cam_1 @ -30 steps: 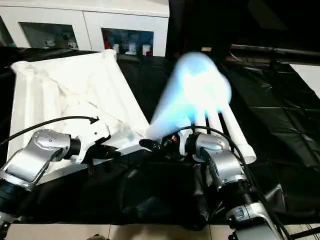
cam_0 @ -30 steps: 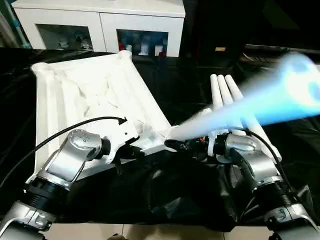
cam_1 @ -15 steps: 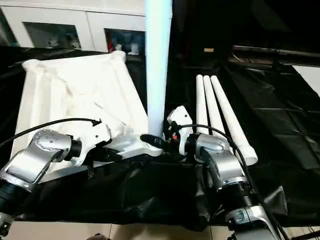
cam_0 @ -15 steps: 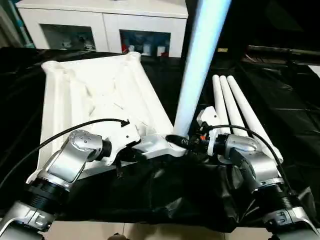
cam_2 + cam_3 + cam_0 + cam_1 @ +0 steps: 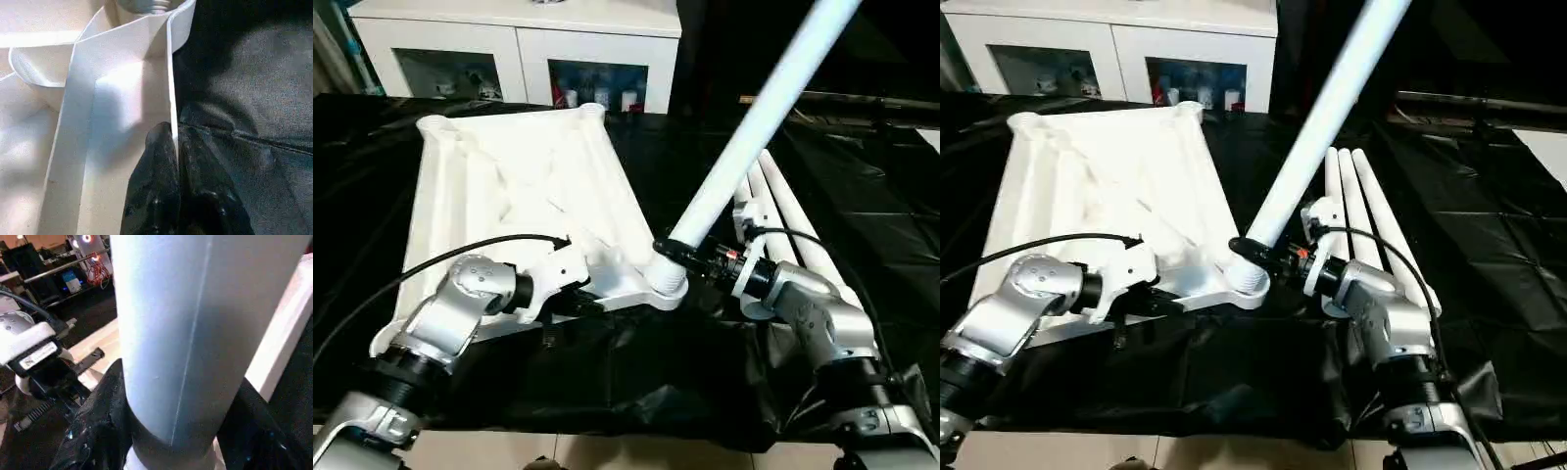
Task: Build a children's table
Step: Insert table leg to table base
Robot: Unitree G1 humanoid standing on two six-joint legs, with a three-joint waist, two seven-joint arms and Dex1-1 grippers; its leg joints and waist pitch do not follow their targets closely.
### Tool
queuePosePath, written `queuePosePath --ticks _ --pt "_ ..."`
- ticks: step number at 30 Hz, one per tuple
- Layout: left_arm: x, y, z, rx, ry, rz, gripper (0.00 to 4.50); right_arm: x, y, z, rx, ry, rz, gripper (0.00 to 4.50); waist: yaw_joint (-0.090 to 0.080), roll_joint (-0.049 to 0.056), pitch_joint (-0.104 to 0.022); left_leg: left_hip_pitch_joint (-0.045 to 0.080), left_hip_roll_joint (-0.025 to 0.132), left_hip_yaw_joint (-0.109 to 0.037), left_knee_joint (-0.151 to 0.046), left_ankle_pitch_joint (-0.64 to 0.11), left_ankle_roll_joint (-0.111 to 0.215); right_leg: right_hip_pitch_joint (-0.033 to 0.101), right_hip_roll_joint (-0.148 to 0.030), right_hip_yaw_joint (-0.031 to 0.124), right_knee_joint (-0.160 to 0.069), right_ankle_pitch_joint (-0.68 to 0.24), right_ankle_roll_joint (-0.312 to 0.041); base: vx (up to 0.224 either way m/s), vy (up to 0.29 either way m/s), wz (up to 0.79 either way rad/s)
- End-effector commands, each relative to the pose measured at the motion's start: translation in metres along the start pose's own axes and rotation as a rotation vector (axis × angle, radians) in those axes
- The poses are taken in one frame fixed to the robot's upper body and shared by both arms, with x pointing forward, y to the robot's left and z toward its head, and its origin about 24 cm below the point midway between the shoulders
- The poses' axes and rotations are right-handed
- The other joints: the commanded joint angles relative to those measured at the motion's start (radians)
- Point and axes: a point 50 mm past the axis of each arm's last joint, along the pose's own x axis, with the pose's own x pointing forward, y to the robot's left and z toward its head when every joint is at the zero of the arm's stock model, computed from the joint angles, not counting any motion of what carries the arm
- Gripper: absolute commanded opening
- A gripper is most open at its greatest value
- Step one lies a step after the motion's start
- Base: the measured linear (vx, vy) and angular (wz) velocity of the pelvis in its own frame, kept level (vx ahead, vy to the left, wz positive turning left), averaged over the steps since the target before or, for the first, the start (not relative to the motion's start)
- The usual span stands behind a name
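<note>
Leg (image 5: 744,132) | gripped by right end effector (image 5: 668,251) | left end effector (image 5: 172,147) pinches tabletop (image 5: 509,186) rim

Raised leg (image 5: 744,132): upper end cut off at picture's 1 o'clock edge.
Leg's foot: socket contact visible below right pincer (image 5: 677,257).
Cabinet (image 5: 524,44): contents too small to tell.
</note>
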Motion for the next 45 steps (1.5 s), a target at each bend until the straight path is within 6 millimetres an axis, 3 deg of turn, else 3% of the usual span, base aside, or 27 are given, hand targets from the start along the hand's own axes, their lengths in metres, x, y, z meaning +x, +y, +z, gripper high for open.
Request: queuePosePath --ticks 1,12,29,39,42,44,45 --pt "-0.003 0.006 0.018 0.098 -0.043 0.013 0.0 0.0 -0.001 0.007 -0.031 0.014 0.022 1.86 -0.004 0.005 -0.068 0.008 0.022 0.0 -0.06 -0.02 0.056 0.069 -0.062 0.058 -0.057 0.119 -0.249 0.0 0.0 0.0" --pt "-0.001 0.008 0.018 0.113 -0.045 -0.019 0.0 -0.001 -0.006 0.005 -0.153 0.2 0.046 1.86 -0.003 0.003 -0.066 0.009 0.022 0.002 -0.059 -0.037 0.04 0.066 -0.061 0.058 -0.059 0.07 -0.241 0.0 0.0 0.0" --pt "0.001 0.006 0.015 0.118 -0.01 -0.108 0.0 0.007 -0.014 -0.011 -0.184 0.357 0.055 1.86 -0.006 0.007 -0.068 0.01 0.023 0.002 -0.057 -0.043 0.047 0.067 -0.061 0.058 -0.054 0.096 -0.26 0.0 0.0 0.0" --pt "-0.001 0.006 0.01 0.094 0.034 -0.11 0.0 0.003 -0.019 -0.017 -0.121 0.264 -0.037 1.86 -0.007 0.01 -0.068 0.013 0.025 0.001 -0.06 -0.07 0.03 0.066 -0.062 0.059 -0.058 0.069 -0.258 0.0 0.0 0.0" --pt "-0.002 0.008 0.008 0.083 0.045 -0.095 0.0 -0.01 -0.026 -0.031 -0.058 0.184 -0.169 1.86 -0.006 0.017 -0.066 0.014 0.025 0.0 -0.063 -0.099 0.02 0.065 -0.065 0.06 -0.063 0.042 -0.255 0.0 0.0 0.0" --pt "-0.002 0.009 0.008 0.083 0.048 -0.091 0.0 -0.015 -0.026 -0.037 -0.051 0.175 -0.193 1.86 -0.007 0.016 -0.066 0.015 0.026 -0.001 -0.065 -0.112 0.012 0.066 -0.064 0.059 -0.065 0.024 -0.249 0.0 0.0 0.0" --pt "-0.002 0.009 0.008 0.083 0.048 -0.088 0.0 -0.018 -0.025 -0.04 -0.047 0.17 -0.201 1.86 -0.007 0.021 -0.064 0.015 0.025 -0.001 -0.066 -0.122 0.007 0.065 -0.063 0.058 -0.067 0.01 -0.244 0.0 0.0 0.0"
